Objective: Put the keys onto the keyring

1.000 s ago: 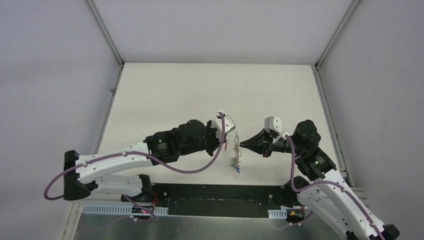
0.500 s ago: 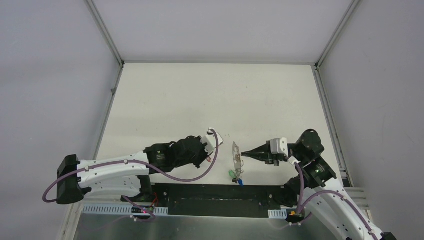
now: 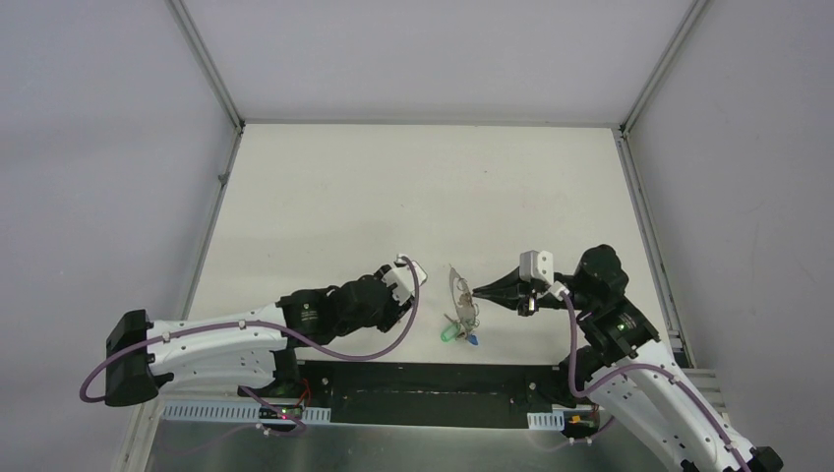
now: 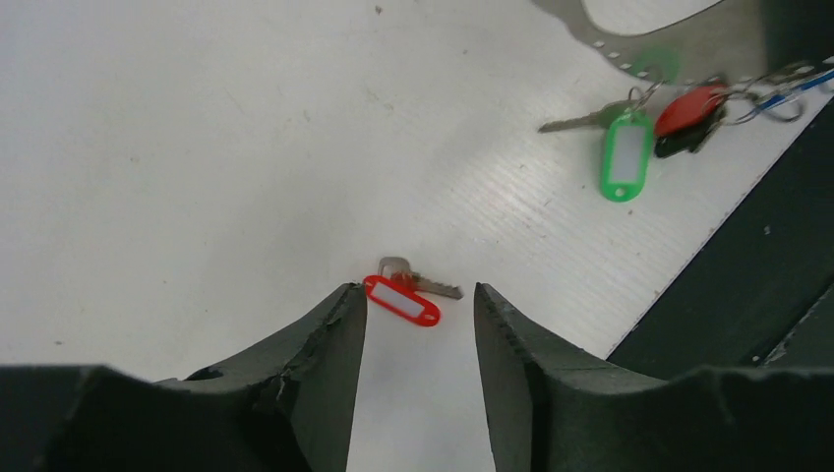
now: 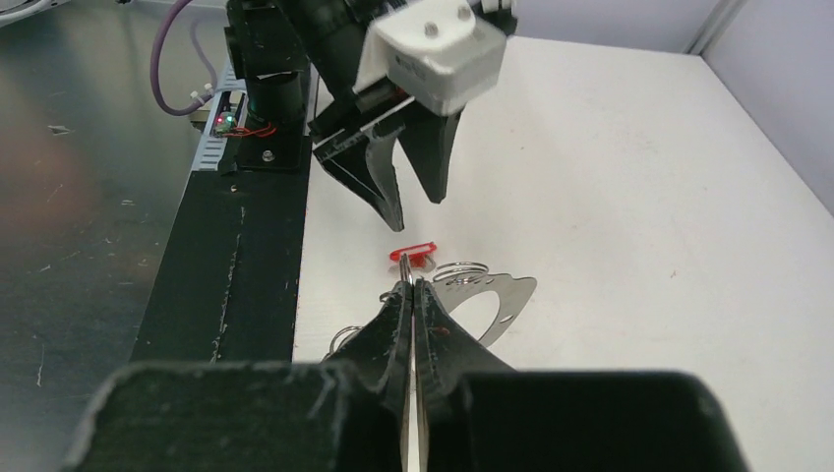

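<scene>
- Step in hand, as I judge it: picking up the last loose key; the others look already hung.
- My left gripper (image 4: 417, 293) hovers low at mid-frame in its wrist view, jaws wide and holding nothing, one on each side of the red-tagged key (image 4: 401, 299).
- That key lies flat on the white, finely ribbed table (image 4: 197, 147): a glossy plastic tag and a small metal blade.
- Next I must descend, pinch the thin tag cleanly, then carry it right.
- The keyring (image 5: 516, 290), centre-right in the right wrist view, is a thin flat silvery hoop with small holes.
- The green-tagged key (image 4: 625, 157) and the red-headed key (image 4: 688, 106) cluster at its edge, upper right.
- My right gripper (image 5: 410, 290) is pinched tight, apparently on the keyring's rim.
</scene>
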Robot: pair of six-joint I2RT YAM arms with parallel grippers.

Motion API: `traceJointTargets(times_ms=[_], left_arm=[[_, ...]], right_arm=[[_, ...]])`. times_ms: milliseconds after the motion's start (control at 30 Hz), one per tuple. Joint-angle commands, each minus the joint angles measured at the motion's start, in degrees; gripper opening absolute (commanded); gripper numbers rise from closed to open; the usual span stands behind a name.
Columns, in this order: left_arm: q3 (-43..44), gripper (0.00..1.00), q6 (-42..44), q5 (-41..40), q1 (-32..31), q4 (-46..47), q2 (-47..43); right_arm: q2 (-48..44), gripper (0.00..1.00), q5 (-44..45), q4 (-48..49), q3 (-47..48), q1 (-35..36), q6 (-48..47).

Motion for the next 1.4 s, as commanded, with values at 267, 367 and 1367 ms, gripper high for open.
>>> traceJointTargets(times_ms=[267, 367, 1367], left_arm=[[11.26, 0.40, 19.78, 23.69, -0.39, 11.98, -3.31], [10.97, 0.37, 24.29, 32.63, -0.36, 17.43, -2.70], [17.84, 0.23, 22.40, 30.73, -0.69, 20.81, 10.91]], right_arm=[[0.27, 0.00, 3.61, -2.64, 3.44, -0.06, 3.13], [0.28, 0.00, 3.46, -2.90, 3.45, -0.06, 3.19], [0.19, 0.00, 3.02, -3.88, 3.65, -0.06, 2.95]])
